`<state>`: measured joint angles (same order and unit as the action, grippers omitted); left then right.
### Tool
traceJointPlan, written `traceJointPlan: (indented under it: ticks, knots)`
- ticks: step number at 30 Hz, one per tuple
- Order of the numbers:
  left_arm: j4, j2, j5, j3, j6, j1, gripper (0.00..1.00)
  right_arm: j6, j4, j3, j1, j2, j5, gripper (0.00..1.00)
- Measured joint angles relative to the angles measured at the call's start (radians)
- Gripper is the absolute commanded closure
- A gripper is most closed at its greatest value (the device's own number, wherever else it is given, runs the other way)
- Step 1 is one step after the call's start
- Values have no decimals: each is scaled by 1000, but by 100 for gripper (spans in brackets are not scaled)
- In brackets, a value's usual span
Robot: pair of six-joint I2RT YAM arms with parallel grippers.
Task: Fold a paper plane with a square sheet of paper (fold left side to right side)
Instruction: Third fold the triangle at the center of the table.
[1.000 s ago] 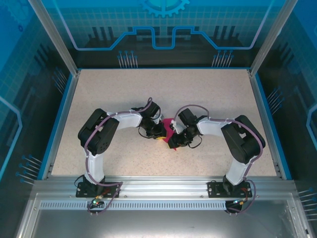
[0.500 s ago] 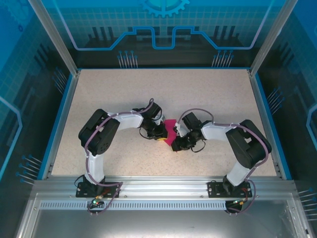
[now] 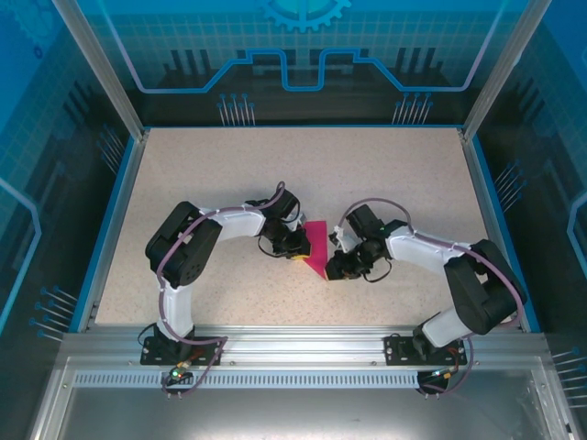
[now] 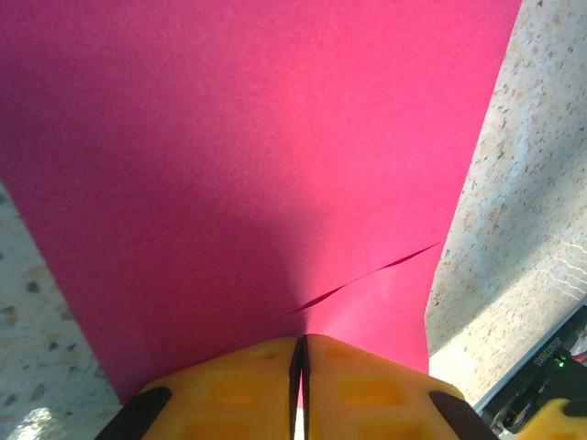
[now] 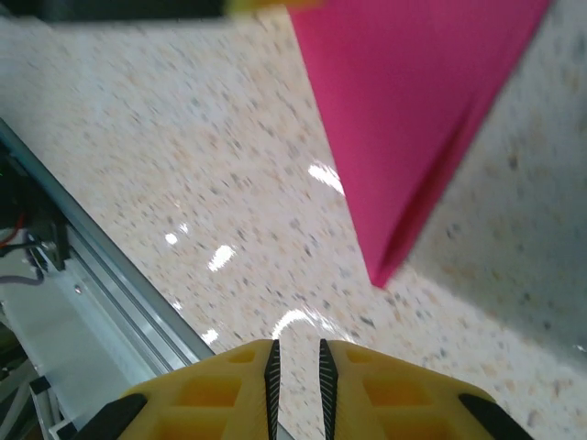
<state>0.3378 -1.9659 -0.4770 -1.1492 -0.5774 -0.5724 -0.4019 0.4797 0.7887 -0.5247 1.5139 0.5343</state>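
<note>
The magenta sheet of paper (image 3: 317,246) lies folded on the table between the two arms, tapering to a point toward the near side. My left gripper (image 3: 297,251) is at its left edge. In the left wrist view the yellow jaws of the left gripper (image 4: 301,353) are pressed together on the paper (image 4: 257,156), where a layered edge shows. My right gripper (image 3: 332,267) sits just right of the paper's near tip. In the right wrist view the right gripper (image 5: 296,359) has a narrow gap with nothing in it, a short way from the paper's pointed corner (image 5: 404,137).
The speckled table (image 3: 211,174) is bounded by a blue frame, with an aluminium rail (image 3: 293,344) along the near edge. That rail (image 5: 83,266) also runs on the near side of the right gripper. Open tabletop lies behind and to both sides of the arms.
The right arm has drawn back to the right off the paper, its jaws narrowing, so more of the paper shows. The left gripper has kept its hold and place.
</note>
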Motion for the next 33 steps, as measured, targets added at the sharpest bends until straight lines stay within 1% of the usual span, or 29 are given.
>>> traceJointPlan:
  ticks: [2,5,11,17,20,24,26,33]
  knots:
    - [0,0,0,0,0,0,86,-12,-22,35,-4,29,-2,80]
    - [0,0,0,0,0,0,86,-34,-55,71,-13,108,-9,84]
    - [0,0,0,0,0,0,86,-51,-68,75,-16,229,-54,89]
    - [5,11,10,0,-1,0,79,-57,-66,72,-15,231,-63,92]
    - [20,42,40,5,-8,0,79,-59,-69,68,-12,231,-62,93]
    - [23,117,61,37,-28,-10,82,-63,-69,68,-12,232,-63,95]
    - [21,150,61,47,-44,-29,84,-63,-69,69,-11,234,-62,96]
    - [-3,160,60,69,-104,-96,87,-66,-69,71,-11,237,-60,96]
